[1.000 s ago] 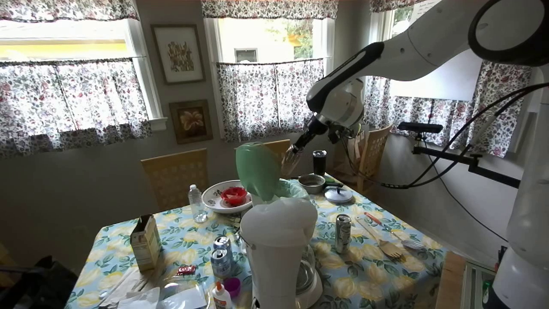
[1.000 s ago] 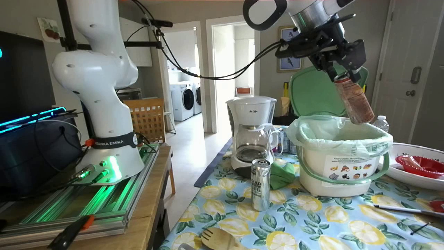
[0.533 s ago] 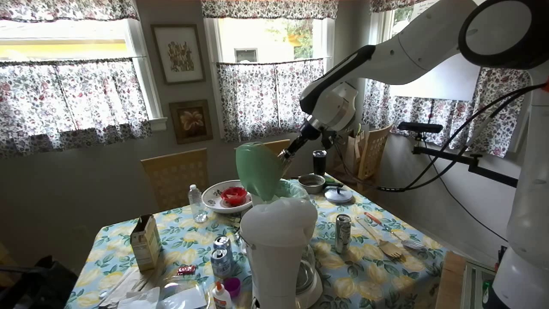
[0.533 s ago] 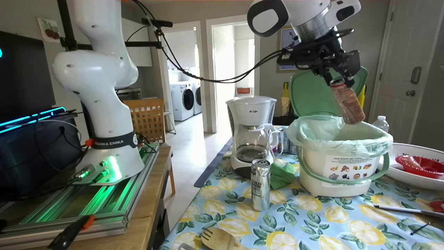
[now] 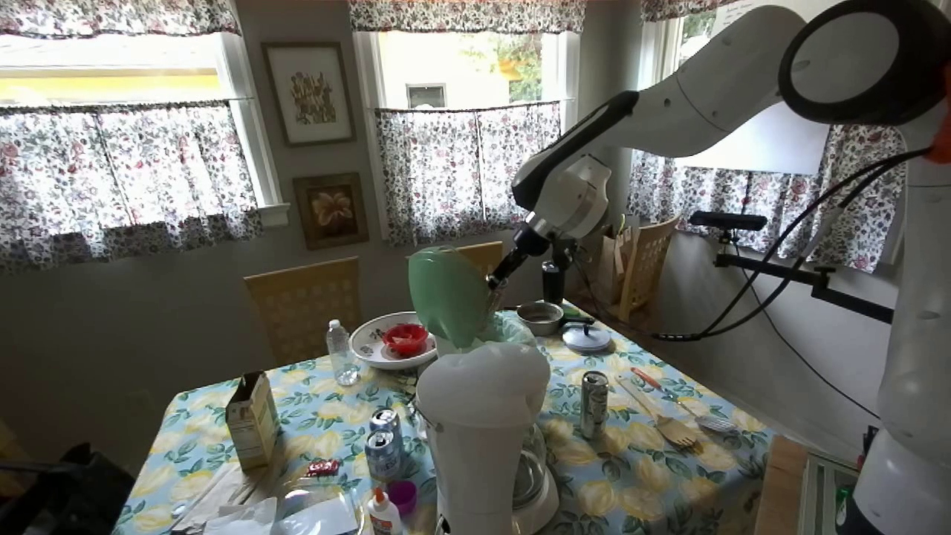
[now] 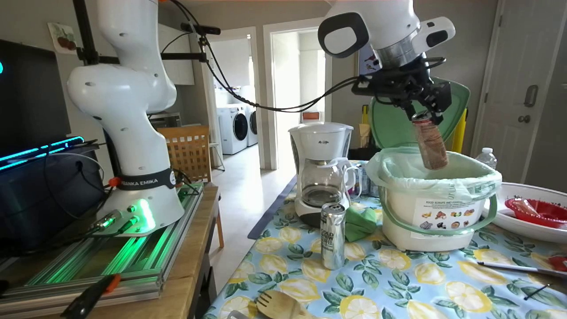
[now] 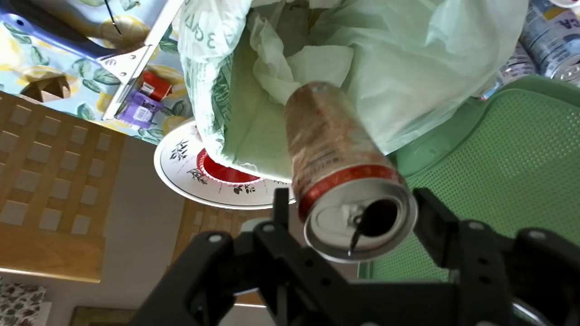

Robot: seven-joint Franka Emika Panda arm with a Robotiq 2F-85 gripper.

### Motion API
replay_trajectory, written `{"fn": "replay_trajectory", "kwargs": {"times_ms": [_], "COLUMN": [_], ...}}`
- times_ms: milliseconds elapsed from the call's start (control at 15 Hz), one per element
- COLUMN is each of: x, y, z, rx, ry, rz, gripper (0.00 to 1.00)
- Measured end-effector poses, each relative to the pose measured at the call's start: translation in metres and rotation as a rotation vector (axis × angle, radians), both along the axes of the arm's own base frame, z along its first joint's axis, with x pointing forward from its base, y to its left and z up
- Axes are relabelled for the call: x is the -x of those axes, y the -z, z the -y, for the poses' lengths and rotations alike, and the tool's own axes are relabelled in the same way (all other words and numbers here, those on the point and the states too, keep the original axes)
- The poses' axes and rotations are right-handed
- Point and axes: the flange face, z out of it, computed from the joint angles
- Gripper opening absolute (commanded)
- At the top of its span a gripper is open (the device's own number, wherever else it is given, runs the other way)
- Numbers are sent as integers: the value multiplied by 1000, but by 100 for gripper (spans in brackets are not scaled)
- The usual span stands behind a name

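My gripper [image 6: 424,114] is opening around a reddish-brown drink can [image 6: 430,141], near its top rim. In the wrist view the can [image 7: 335,136] sits between the fingers [image 7: 351,194], its opened top toward the camera. The can is tilted slightly, with its lower end at the mouth of a white food-scraps bin [image 6: 396,221]. A pale green liner [image 6: 469,181] covers the bin's rim. Crumpled white paper [image 7: 328,63] lies inside it. The bin's green lid [image 6: 392,126] stands open behind the can. In an exterior view the lid [image 5: 446,297] partly hides the can and fingertips.
A white coffee maker [image 6: 323,146] and a silver can [image 6: 333,235] stand beside the bin. A green cloth [image 6: 361,223] lies between them. A white platter [image 6: 507,217] with a red bowl [image 6: 538,212] is on the bin's far side. A saucepan [image 5: 540,316] and water bottle [image 5: 342,353] stand nearby.
My gripper has moved down with the can, and toward the coffee maker's side. The can's lower end has dropped to the bin's mouth and the can stands more upright.
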Motion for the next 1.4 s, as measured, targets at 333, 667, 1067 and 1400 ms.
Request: {"fn": "replay_trajectory", "kwargs": {"times_ms": [333, 667, 1067, 1400], "x": [0, 13, 53, 76], "y": [3, 5, 9, 26], "z": [-1, 10, 33, 40], "rx": [-6, -30, -117, -153], "ry": [-1, 49, 84, 102], "rz": [-7, -105, -392, -555], "gripper": [100, 100, 100, 100]}}
